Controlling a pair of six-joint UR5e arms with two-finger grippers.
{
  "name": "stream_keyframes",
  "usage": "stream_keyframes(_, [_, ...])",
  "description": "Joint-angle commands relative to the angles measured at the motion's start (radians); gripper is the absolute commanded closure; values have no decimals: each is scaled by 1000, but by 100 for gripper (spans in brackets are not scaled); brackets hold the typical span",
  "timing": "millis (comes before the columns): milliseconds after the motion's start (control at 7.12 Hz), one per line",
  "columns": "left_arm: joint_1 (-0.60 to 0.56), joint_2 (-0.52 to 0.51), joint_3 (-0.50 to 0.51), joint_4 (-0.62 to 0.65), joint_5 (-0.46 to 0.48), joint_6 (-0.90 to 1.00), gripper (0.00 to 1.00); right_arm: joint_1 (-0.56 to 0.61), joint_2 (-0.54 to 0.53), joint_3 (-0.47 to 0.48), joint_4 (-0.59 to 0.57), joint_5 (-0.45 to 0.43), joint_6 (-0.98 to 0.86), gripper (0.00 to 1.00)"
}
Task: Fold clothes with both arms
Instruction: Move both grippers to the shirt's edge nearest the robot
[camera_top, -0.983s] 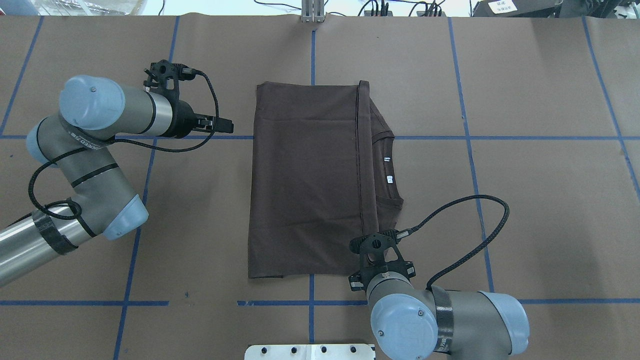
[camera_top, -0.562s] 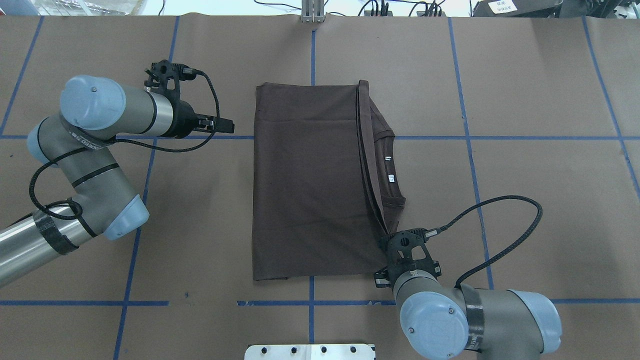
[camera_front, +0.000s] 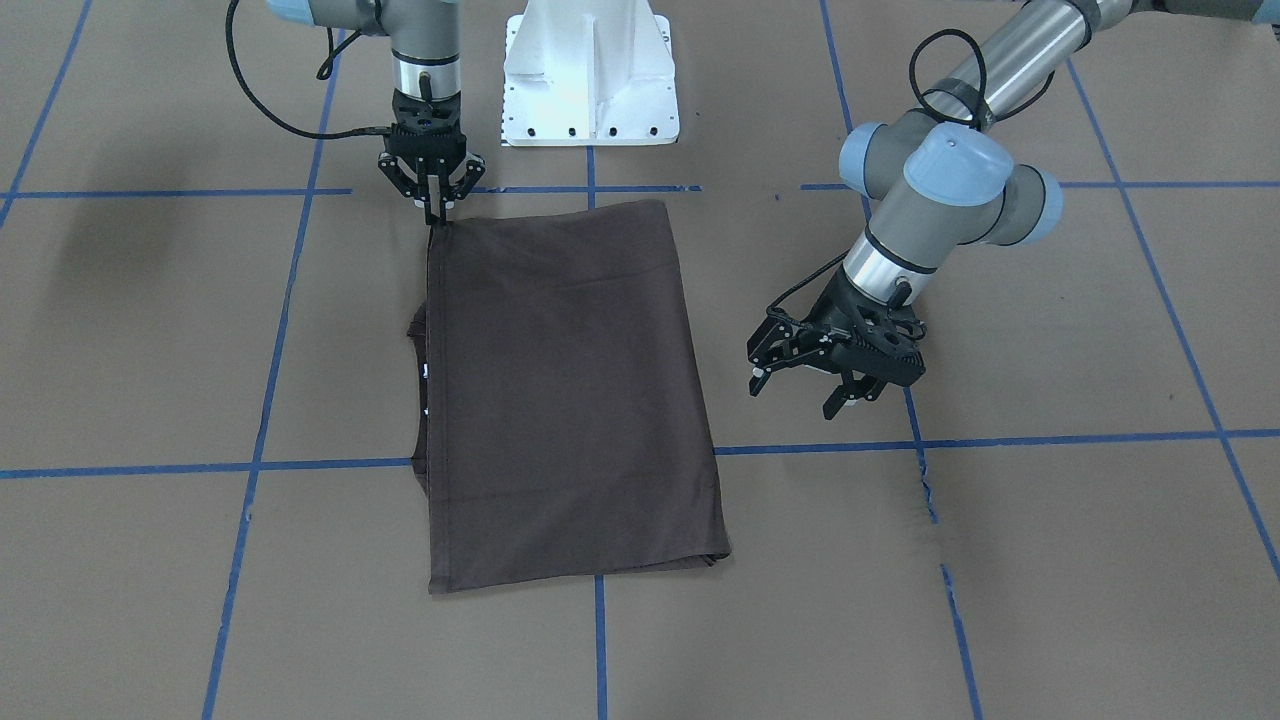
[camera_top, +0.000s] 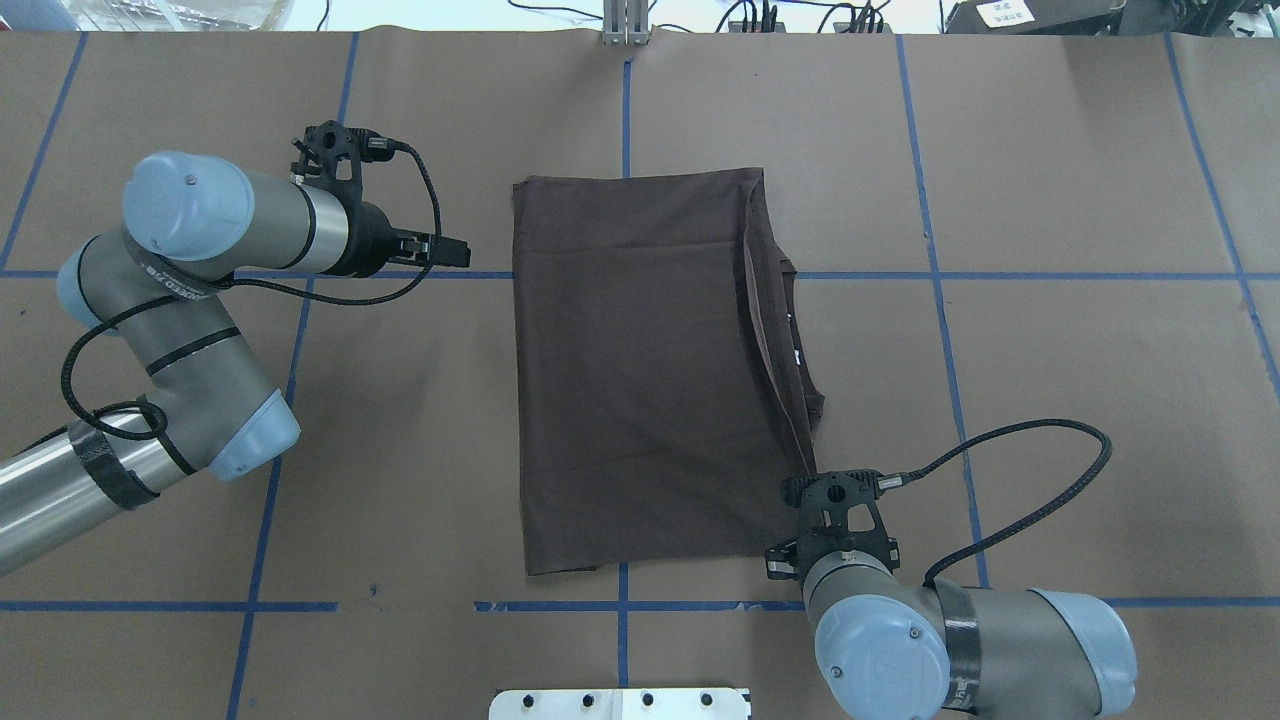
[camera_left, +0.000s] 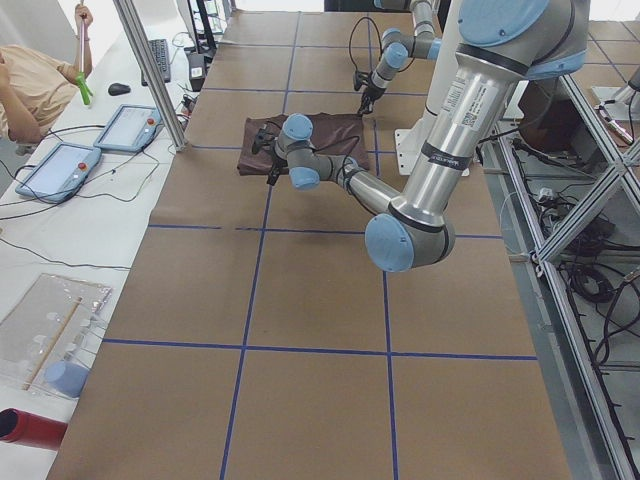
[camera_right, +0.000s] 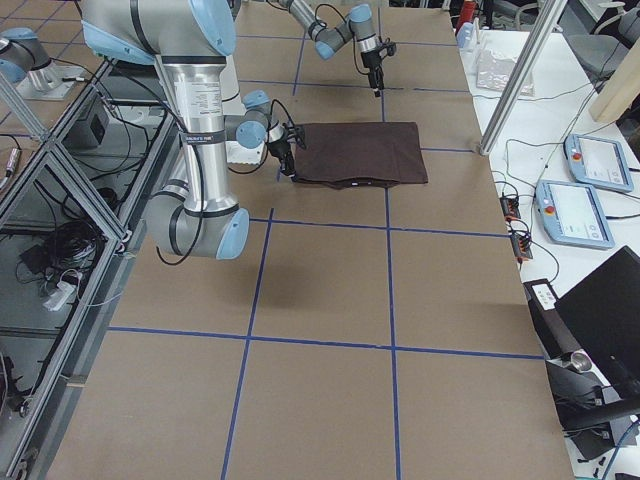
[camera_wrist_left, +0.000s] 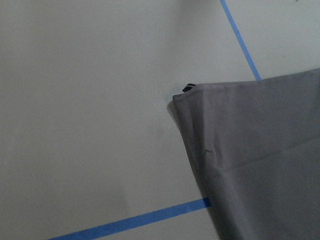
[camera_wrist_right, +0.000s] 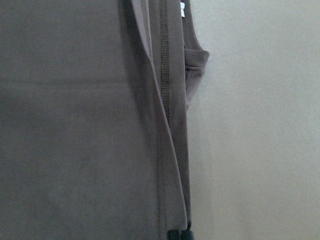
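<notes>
A clear plastic tray (camera_left: 50, 300) is seen on the white side surface beyond the table's edge in the exterior left view. A thin wooden stick (camera_left: 55, 340) and a small pale blue object (camera_left: 63, 378) are held in it, the latter too blurred to be identified. A dark brown short-sleeved T-shirt (camera_top: 640, 370) is laid in the middle of the brown paper-covered table (camera_top: 1050, 400), which is marked off by blue tape lines (camera_top: 1100, 275). The shirt is folded into a long rectangle, and its round ribbed collar (camera_top: 805, 385), with tiny white labels, is left showing from under the top layer on the robot's right side. The right gripper (camera_front: 436, 212), a black two-finger pincer, is pointed down at a slant and is starting to open at the shirt corner nearest the white pedestal base (camera_front: 590, 70). In the right wrist view the hem of the top layer is seen between the fingertips (camera_wrist_right: 174, 234), which are starting to let it go. The left gripper (camera_front: 797, 395), of the same black make, is held spread wide and empty beside the opposite long edge of the shirt, apart from the cloth. In the left wrist view a corner of the shirt is shown lying flat on the paper, near a tape line.
</notes>
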Motion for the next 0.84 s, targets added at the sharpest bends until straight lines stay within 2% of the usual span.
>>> stream_keyframes(0, [2, -2, -14, 1, -3, -14, 0, 55, -30, 11, 188, 16, 2, 0])
stream_keyframes(140, [24, -1, -32, 0, 0, -68, 0, 110, -65, 11, 332, 78, 3, 0])
stream_keyframes(281, [63, 7, -73, 0, 13, -142, 0, 185, -85, 20, 389, 144, 8, 0])
stream_keyframes(562, [234, 86, -180, 1, 165, -309, 0, 284, -102, 28, 461, 238, 11, 0])
stream_keyframes(702, [305, 102, -213, 22, 222, -402, 0, 301, -102, 32, 461, 244, 11, 0])
